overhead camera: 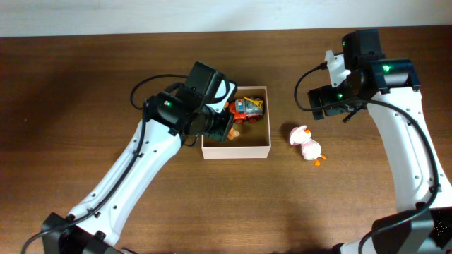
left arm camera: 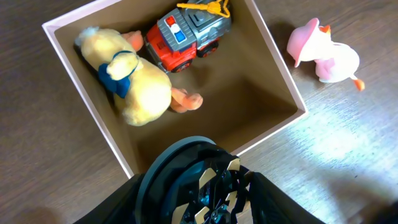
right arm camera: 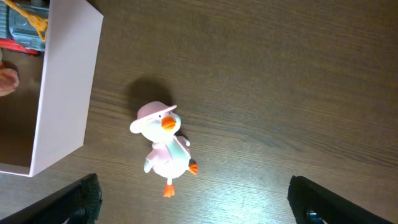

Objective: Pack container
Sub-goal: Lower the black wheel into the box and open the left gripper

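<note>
Right gripper (right arm camera: 196, 200) hangs empty, jaws spread wide, over the pink duck (right arm camera: 163, 149), which lies on the table (right arm camera: 280, 93) just beside the container (overhead camera: 236, 152). Left gripper (overhead camera: 219, 123) hovers above the container's 2 toys, a yellow plush (left arm camera: 134, 81) and a truck (left arm camera: 189, 34); I cannot tell whether it is open. Risk: if the descent drifts toward the wall it could clip it, or the rounded black-and-gold object could slip from the fingers

The square white cardboard box (left arm camera: 242, 99) looks matt. The yellow duck (left arm camera: 140, 87) is fuzzy cloth, the red truck (left arm camera: 186, 37) glossy plastic.
</note>
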Motion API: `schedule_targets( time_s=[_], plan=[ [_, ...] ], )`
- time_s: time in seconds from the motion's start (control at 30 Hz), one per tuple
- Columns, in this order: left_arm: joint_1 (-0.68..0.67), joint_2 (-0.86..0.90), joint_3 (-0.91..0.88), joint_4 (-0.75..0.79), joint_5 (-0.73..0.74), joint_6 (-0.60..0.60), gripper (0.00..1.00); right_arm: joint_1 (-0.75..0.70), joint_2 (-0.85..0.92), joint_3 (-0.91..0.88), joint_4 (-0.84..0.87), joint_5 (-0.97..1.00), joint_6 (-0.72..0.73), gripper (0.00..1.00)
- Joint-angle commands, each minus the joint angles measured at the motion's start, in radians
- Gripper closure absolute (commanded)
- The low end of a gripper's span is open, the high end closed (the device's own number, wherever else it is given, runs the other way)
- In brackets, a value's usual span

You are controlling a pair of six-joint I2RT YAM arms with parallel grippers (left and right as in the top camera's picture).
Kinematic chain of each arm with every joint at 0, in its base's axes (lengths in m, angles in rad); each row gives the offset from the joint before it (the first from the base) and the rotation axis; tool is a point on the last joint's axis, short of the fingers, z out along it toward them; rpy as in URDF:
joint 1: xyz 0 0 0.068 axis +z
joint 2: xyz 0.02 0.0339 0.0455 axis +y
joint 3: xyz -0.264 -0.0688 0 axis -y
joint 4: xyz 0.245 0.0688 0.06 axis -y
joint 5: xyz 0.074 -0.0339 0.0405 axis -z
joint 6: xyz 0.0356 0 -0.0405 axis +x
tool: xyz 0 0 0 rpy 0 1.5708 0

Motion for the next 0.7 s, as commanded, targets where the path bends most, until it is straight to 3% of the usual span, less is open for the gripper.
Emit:
schedule_targets(
  time_s=[0.0, 0.3, 0.67],
  plan=[
    [-0.003, 0.052, -0.013, 0.0, -0.019, 0.005, 0.48, -0.005, -0.004, 0.01, 0.0, 0.012, 0.008, 0.01],
    [-0.003, 0.169, -0.013, 0.007, -0.02, 0.005, 0.49, -0.005, -0.004, 0.01, 0.0, 0.012, 0.008, 0.01],
    [-0.003, 0.194, -0.013, 0.006, -0.11, 0.005, 0.48, -0.005, -0.004, 0.01, 0.0, 0.012, 0.008, 0.01]
  ],
)
